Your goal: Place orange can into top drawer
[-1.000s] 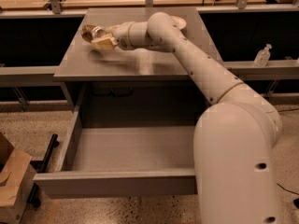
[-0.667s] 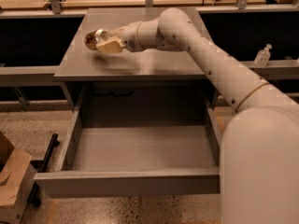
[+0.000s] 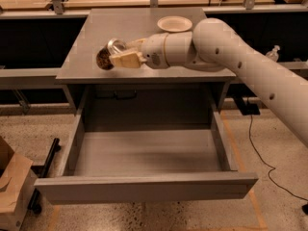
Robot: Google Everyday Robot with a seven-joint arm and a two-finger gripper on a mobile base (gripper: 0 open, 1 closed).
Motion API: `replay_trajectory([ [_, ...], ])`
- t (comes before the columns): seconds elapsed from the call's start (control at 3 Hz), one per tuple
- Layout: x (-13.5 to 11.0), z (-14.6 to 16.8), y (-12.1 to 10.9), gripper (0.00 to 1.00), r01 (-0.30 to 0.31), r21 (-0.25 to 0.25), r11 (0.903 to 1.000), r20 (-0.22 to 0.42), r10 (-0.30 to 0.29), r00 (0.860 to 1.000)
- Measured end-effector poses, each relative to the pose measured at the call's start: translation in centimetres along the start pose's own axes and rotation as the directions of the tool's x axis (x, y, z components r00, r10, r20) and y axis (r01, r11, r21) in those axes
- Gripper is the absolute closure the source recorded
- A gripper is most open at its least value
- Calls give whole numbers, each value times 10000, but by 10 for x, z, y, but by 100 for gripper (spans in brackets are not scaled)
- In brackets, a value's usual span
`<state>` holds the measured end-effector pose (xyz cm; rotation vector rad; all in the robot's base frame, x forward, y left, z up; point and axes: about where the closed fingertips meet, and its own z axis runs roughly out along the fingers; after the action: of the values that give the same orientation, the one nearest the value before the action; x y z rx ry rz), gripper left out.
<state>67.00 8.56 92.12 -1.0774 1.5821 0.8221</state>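
Note:
My gripper (image 3: 118,56) is shut on the orange can (image 3: 108,55). The can lies on its side in the fingers, its shiny silver end up and its brown body pointing left. It is held in the air above the front left part of the grey cabinet top (image 3: 96,37). The top drawer (image 3: 144,150) is pulled wide open below, its plain grey inside empty. The can is near the cabinet's front edge, just behind the drawer's back left corner.
A white bowl (image 3: 174,23) stands on the cabinet top at the back right. A cardboard box (image 3: 12,186) sits on the floor at the left. A cable (image 3: 255,143) runs on the floor at the right. Black shelving stands to both sides.
The can has been carried forward and right toward the front edge, as the arm drew back toward the drawer.

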Motion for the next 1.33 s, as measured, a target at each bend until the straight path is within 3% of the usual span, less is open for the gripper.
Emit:
replay_trajectory([
  [0.33,19,-47,39,100,-820,100,9966,64,819,9966],
  [0.67,40,-77,70,100,-1578,-251,9872,-177,1574,9874],
  [1.0,45,-83,71,100,-1650,-236,9860,-219,1645,9861],
  [1.33,49,-76,69,100,-1616,-444,9858,-680,1584,9850],
])
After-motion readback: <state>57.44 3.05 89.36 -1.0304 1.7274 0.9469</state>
